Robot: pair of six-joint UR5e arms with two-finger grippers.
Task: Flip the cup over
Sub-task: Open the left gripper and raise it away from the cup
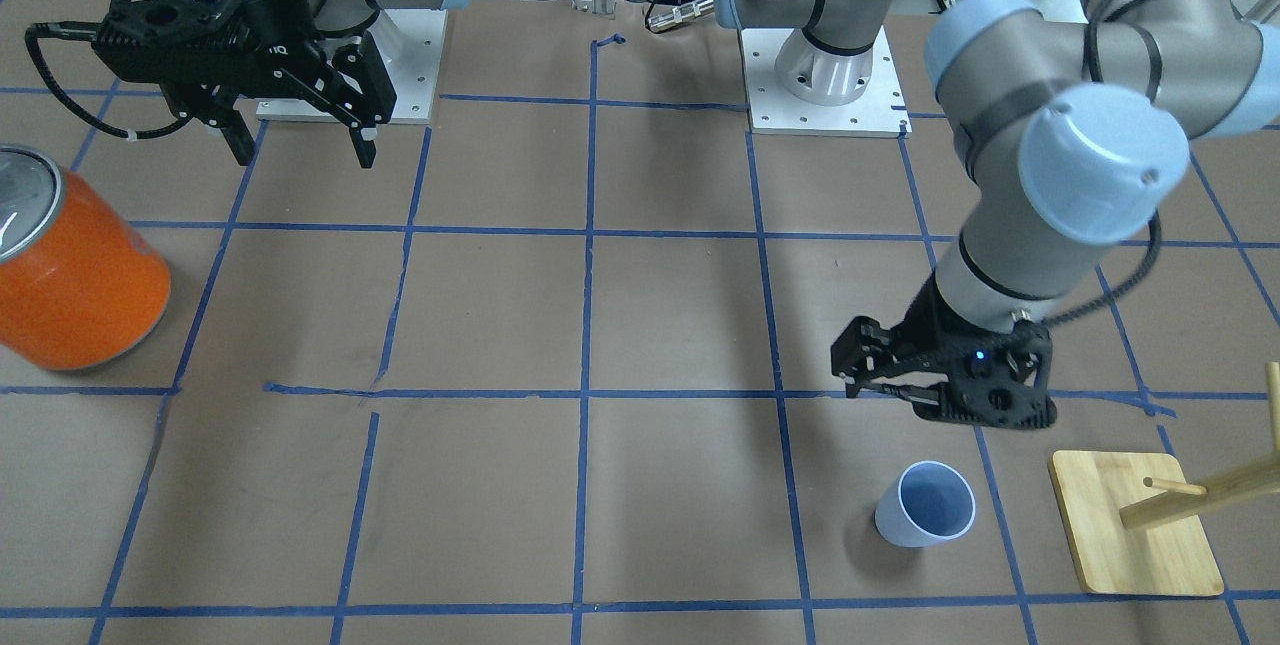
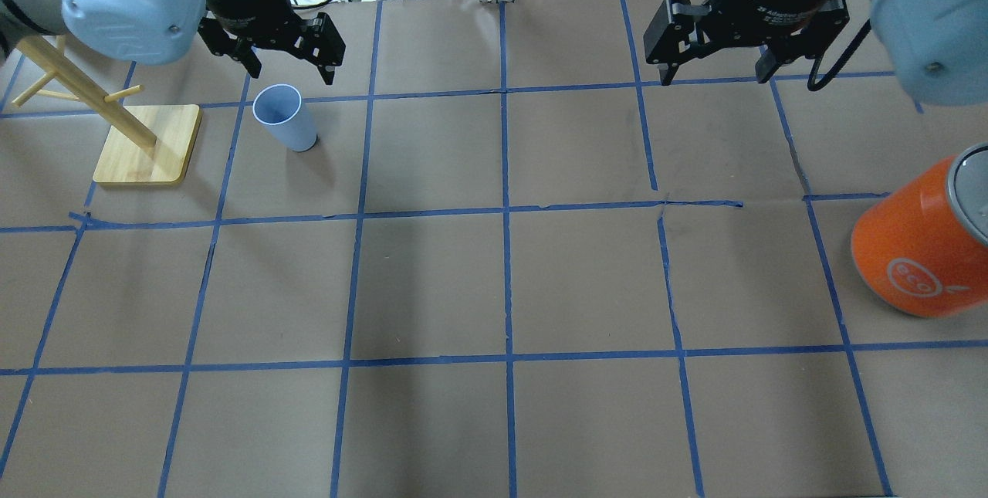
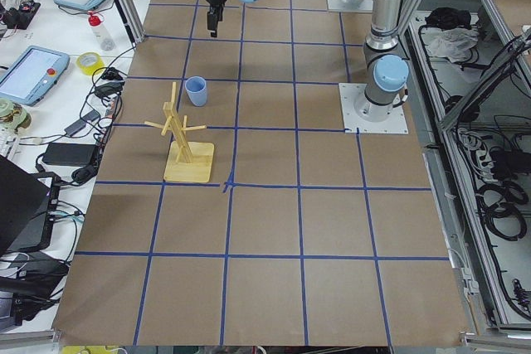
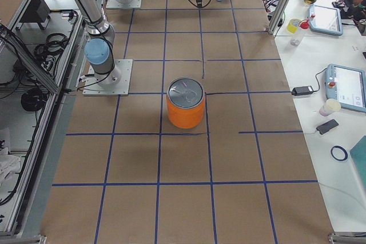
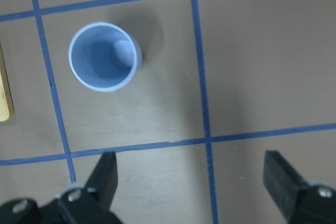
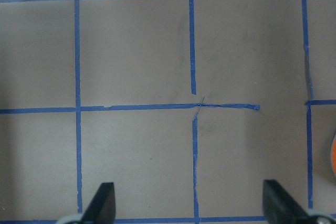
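Observation:
The pale blue cup [image 1: 925, 505] stands upright, rim up and empty, on the brown table near the wooden stand. It also shows in the overhead view [image 2: 284, 116] and the left wrist view [image 5: 105, 56]. My left gripper [image 2: 289, 66] is open and empty. It hangs above the table close to the cup without touching it; in the left wrist view [image 5: 194, 182] the cup lies off to one side of the open fingers. My right gripper [image 1: 303, 145] is open and empty, far from the cup, over bare table [image 6: 190, 205].
A wooden peg stand [image 2: 147, 147] stands right beside the cup. A large orange canister [image 2: 918, 251] with a silver top stands at the table's right side. Blue tape lines grid the brown table [image 2: 502, 289].

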